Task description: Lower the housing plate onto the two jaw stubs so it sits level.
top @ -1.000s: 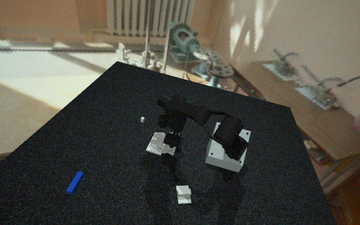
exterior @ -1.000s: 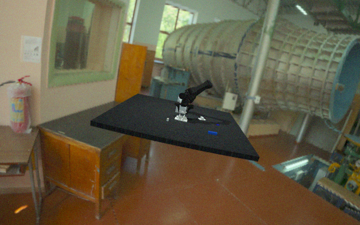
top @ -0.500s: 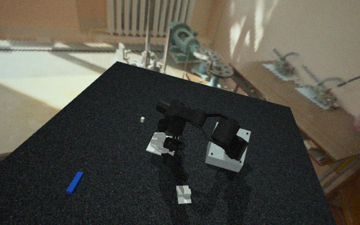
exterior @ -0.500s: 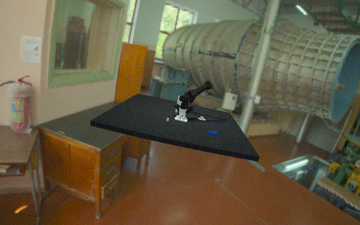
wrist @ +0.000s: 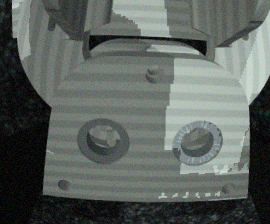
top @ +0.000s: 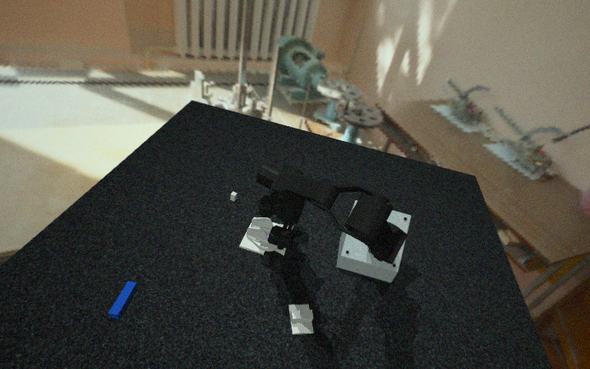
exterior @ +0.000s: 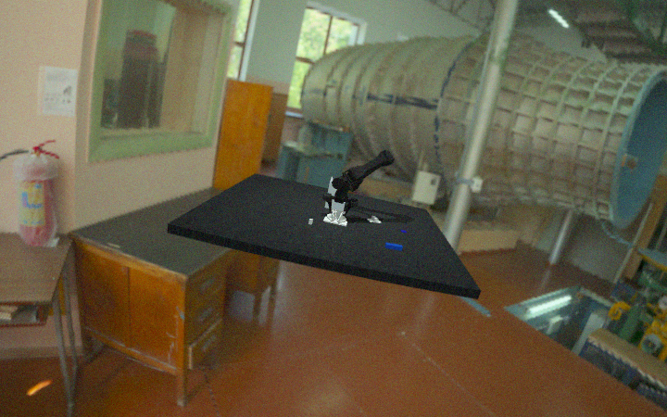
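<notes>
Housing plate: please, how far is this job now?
The tool is shut on the housing plate, whose two round holes face the wrist camera. Whether it is seated on the stubs, I cannot tell. Left, as I judge: confirm it sits level and closed, then release and move away.
</notes>
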Robot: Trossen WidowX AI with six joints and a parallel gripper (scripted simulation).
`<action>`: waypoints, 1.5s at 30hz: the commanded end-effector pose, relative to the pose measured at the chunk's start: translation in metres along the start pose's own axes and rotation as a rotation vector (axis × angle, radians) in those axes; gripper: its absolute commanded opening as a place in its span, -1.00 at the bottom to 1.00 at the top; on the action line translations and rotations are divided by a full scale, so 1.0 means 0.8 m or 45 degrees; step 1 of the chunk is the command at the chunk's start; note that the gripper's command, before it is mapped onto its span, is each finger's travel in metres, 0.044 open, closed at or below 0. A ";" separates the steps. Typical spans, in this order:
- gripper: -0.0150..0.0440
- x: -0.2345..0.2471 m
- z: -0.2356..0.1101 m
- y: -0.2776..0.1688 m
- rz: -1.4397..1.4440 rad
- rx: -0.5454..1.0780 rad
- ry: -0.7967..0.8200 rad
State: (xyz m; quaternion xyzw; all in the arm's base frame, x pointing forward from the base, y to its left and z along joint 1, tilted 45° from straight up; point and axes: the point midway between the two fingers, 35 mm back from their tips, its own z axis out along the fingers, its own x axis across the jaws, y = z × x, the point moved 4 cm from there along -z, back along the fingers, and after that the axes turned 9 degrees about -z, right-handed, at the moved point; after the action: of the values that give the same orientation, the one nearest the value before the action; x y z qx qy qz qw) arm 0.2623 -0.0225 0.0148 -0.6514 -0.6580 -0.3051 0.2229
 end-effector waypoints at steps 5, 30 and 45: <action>0.70 0.000 0.002 0.000 0.014 -0.003 0.003; 0.70 0.000 0.009 0.000 0.022 -0.003 0.003; 0.70 0.000 0.012 0.000 0.021 -0.003 0.003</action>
State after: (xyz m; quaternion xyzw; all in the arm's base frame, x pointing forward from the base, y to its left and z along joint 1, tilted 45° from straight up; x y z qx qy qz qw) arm 0.2634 -0.0160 0.0085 -0.6548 -0.6541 -0.3049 0.2248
